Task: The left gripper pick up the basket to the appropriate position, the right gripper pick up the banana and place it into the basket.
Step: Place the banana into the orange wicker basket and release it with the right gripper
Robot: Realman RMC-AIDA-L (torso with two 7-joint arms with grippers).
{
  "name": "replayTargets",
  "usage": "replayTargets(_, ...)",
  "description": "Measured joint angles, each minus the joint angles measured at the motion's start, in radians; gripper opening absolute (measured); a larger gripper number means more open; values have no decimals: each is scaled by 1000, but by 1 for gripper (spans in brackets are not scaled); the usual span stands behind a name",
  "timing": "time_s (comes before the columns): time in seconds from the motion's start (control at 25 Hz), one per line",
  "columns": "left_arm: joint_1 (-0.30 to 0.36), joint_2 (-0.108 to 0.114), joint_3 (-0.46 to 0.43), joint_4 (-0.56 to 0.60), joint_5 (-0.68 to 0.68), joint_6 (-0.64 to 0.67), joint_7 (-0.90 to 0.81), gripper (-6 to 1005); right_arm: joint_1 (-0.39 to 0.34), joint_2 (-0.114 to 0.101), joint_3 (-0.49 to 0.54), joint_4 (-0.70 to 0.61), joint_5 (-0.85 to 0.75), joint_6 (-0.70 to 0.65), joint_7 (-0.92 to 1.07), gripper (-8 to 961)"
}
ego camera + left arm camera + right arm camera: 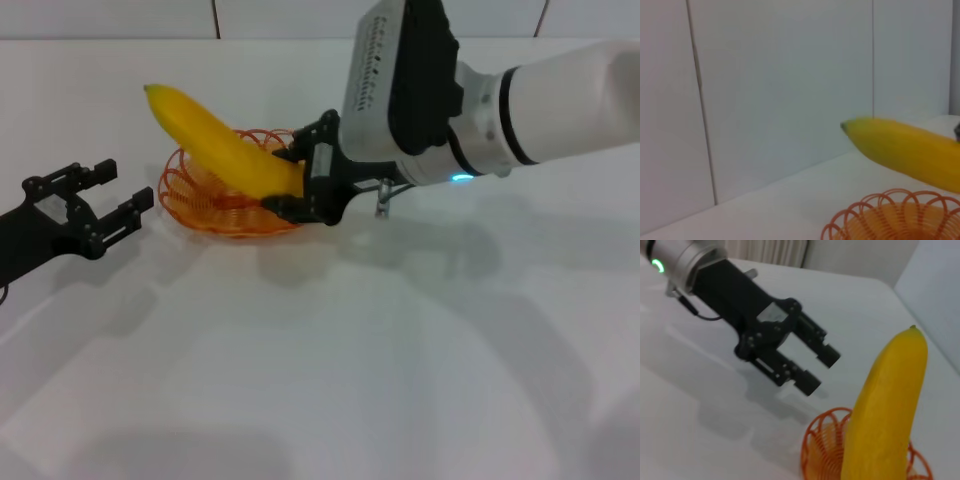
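Gripping banana by one end, right gripper held it tilted over basket on white table. Left gripper spread open, empty, just beside basket.

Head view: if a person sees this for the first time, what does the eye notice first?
First comes the bright yellow banana, slanting over the orange basket near the table's far side, its near end gripped by the right pincer. The far tip points up, beyond the basket's rim. To the left of the basket, apart from it, the left pincer is open with nothing in it.
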Motion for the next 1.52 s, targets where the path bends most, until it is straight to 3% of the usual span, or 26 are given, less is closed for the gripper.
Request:
replayTargets(0.24, -1, 0, -1, -13, -9, 1, 18, 593, 48, 0, -66, 53, 6, 118, 22, 502)
replayTargets(0.76, -3, 0, 1, -13, -20, 4, 22, 592, 145, 3, -144, 191, 33, 201, 26, 503)
replayTargets(1.52, -12, 2, 1, -24, -20, 6, 23, 592, 182, 3, -171, 262, 29, 232, 26, 502)
